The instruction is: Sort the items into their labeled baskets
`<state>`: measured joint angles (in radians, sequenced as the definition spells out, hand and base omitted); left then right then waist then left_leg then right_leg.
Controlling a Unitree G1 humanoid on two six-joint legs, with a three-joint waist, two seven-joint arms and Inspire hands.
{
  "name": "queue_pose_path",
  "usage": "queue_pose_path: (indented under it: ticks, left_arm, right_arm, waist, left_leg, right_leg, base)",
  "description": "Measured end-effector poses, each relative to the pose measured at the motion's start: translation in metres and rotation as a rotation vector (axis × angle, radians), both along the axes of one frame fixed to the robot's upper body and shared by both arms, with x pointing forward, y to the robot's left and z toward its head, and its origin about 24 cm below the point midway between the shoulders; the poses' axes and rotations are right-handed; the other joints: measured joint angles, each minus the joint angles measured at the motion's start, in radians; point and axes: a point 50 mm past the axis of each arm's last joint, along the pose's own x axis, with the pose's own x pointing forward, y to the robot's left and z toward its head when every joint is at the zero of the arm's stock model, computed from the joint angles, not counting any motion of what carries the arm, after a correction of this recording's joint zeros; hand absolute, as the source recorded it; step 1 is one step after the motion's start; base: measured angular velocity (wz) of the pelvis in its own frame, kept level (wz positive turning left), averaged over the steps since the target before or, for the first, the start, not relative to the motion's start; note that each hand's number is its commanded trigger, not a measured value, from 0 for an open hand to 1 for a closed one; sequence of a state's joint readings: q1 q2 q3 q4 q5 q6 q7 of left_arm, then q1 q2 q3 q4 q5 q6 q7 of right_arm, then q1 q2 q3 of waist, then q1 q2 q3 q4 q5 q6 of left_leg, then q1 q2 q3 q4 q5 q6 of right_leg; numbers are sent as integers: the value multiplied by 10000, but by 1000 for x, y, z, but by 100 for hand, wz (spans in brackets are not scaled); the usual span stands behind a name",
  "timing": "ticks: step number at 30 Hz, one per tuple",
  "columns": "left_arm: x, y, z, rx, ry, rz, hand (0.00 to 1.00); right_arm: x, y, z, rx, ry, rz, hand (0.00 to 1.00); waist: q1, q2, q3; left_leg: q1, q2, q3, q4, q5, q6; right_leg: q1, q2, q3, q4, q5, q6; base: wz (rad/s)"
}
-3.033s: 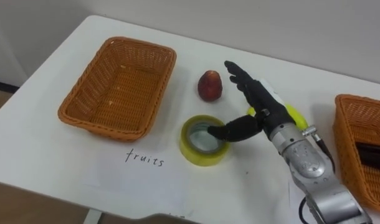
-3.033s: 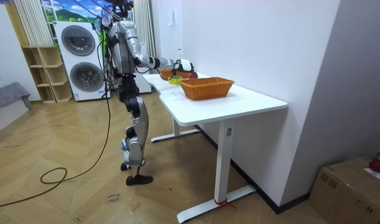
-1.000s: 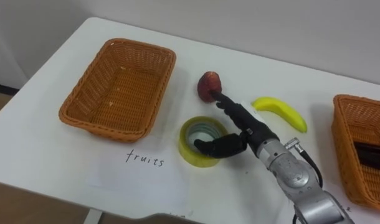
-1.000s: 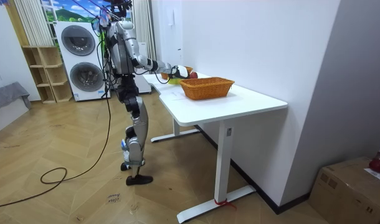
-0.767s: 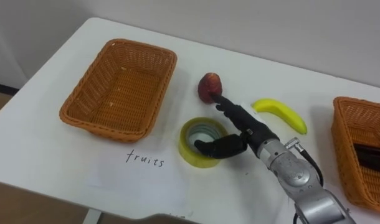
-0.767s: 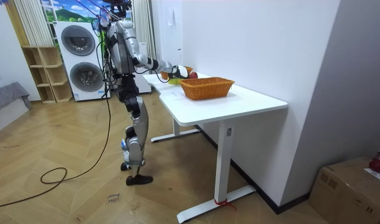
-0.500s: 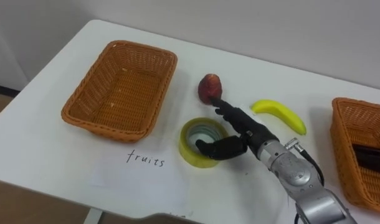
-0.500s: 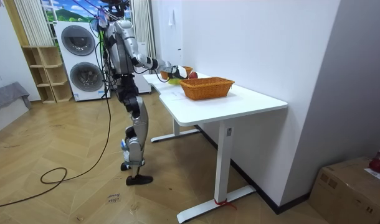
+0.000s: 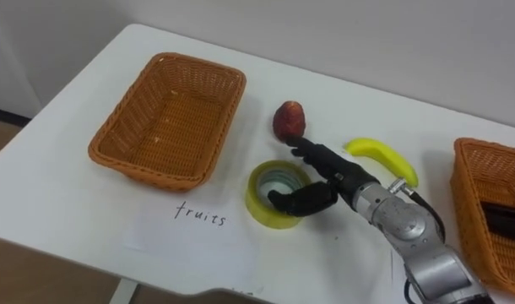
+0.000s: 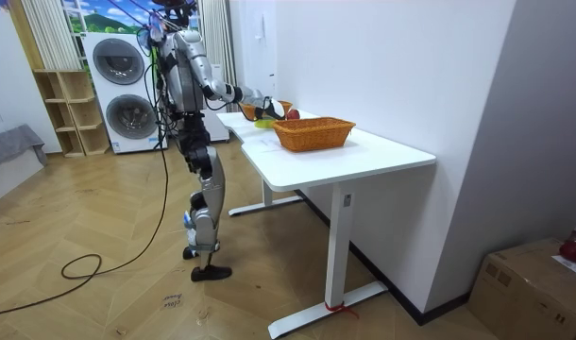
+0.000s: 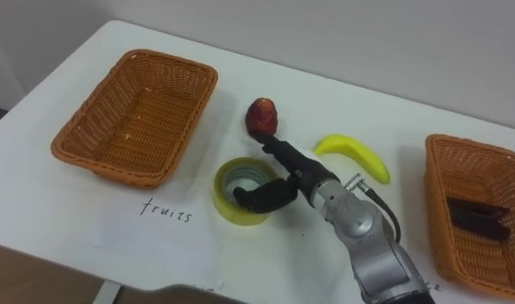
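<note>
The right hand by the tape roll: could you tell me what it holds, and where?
Nothing yet: the right hand is open, thumb over the tape roll's rim.

Right arm extended forward from the near right; right hand (image 9: 340,182) held low, fingers straight, thumb spread leftward.

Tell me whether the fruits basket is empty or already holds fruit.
Empty: the fruits basket shows bare wicker inside; the red fruit and banana lie on the table.
</note>
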<state>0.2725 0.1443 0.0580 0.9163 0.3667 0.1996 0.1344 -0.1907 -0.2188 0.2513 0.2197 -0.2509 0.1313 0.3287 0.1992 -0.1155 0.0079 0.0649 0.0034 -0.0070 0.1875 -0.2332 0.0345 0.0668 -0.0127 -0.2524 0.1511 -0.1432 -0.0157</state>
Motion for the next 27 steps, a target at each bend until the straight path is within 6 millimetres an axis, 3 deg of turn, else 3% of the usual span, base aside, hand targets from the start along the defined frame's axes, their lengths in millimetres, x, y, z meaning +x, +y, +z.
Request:
queue_pose_path:
  ticks: [17, 27]
  left_arm:
    - [18, 9, 10, 176, -1015, 165, 0]
    - [18, 16, 12, 417, -1118, 475, 0]
  right_arm:
    - [1, 4, 19, -1708, -259, 1271, 0]
    - [2, -12, 20, -2251, -10, 1189, 0]
  waist:
    - [230, -198, -20]
    - [343, -367, -51]
  left_leg:
    - [2, 13, 25, 0, 0, 0]
    - [5, 6, -16, 25, 5, 5]
  right_leg:
    - [-22, 0, 7, 0, 1, 0]
    - [12, -44, -9, -2, 1, 0]
  base:
    - [0]
    - [1]
